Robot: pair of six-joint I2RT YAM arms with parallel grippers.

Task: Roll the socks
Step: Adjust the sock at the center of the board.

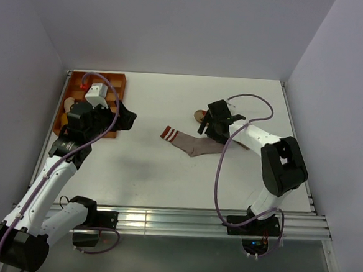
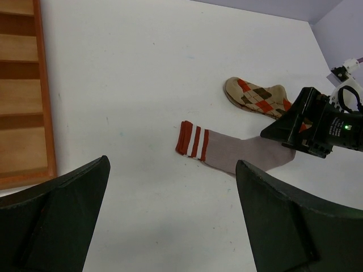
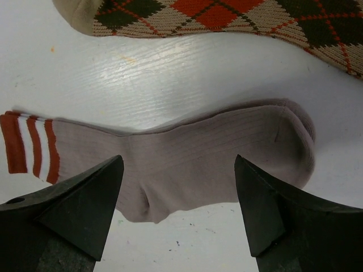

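Observation:
The grey-brown sock (image 1: 192, 144) lies flat mid-table, its red-and-white striped cuff (image 1: 167, 134) pointing left. The tan argyle sock (image 1: 199, 115) lies just behind it, mostly hidden by the right arm in the top view. My right gripper (image 1: 218, 125) hovers over the grey sock's foot end. In the right wrist view it (image 3: 178, 161) is open, the grey sock (image 3: 210, 150) lies between and below the fingers, and the argyle sock (image 3: 227, 14) runs along the top. My left gripper (image 2: 172, 165) is open over bare table left of the striped cuff (image 2: 193, 141), with the argyle sock (image 2: 255, 96) beyond.
An orange wooden slatted tray (image 1: 110, 81) sits at the back left corner, beside the left arm; its edge shows in the left wrist view (image 2: 45, 90). Grey walls close the table on three sides. A metal rail (image 1: 182, 220) runs along the near edge.

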